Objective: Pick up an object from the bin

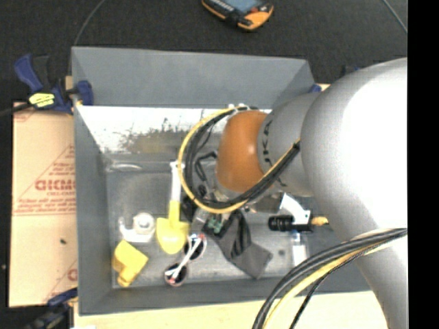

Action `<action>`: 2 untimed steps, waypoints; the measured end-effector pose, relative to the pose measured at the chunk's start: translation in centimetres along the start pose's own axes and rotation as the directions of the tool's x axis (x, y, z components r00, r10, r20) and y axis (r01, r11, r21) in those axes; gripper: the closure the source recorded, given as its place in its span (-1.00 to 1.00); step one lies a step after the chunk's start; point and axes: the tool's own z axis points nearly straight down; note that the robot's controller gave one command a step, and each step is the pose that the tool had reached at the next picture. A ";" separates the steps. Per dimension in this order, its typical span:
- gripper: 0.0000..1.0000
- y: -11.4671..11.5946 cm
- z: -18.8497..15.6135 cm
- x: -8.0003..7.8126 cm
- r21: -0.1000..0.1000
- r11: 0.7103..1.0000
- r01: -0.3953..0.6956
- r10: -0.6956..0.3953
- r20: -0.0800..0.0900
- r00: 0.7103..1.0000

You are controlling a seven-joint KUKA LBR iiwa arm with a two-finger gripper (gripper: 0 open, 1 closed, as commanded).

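Note:
The dark body of my gripper [208, 213] hangs low over the middle of the bin floor, largely covered by the arm. Just to its left a yellow scoop [171, 229] lies with its handle pointing towards the back wall. Right below it lies a dark grey cloth pouch [247, 252], with a small green piece [217, 225] at its upper end. A pair of red and white sunglasses with dark lenses lies in front of the scoop.
A white tape dispenser [140, 226] and a yellow block [129, 262] lie at the front left. A black marker with an orange tip [296, 222] and a white piece [295, 205] lie at the right, under the arm. The arm hides the bin's right side.

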 end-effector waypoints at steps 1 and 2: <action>1.00 0.0 0.0 0.0 0.000 1.000 0.000 0.000 0.000 1.000; 1.00 -0.1 -0.2 0.0 0.001 1.000 0.001 -0.001 0.000 1.000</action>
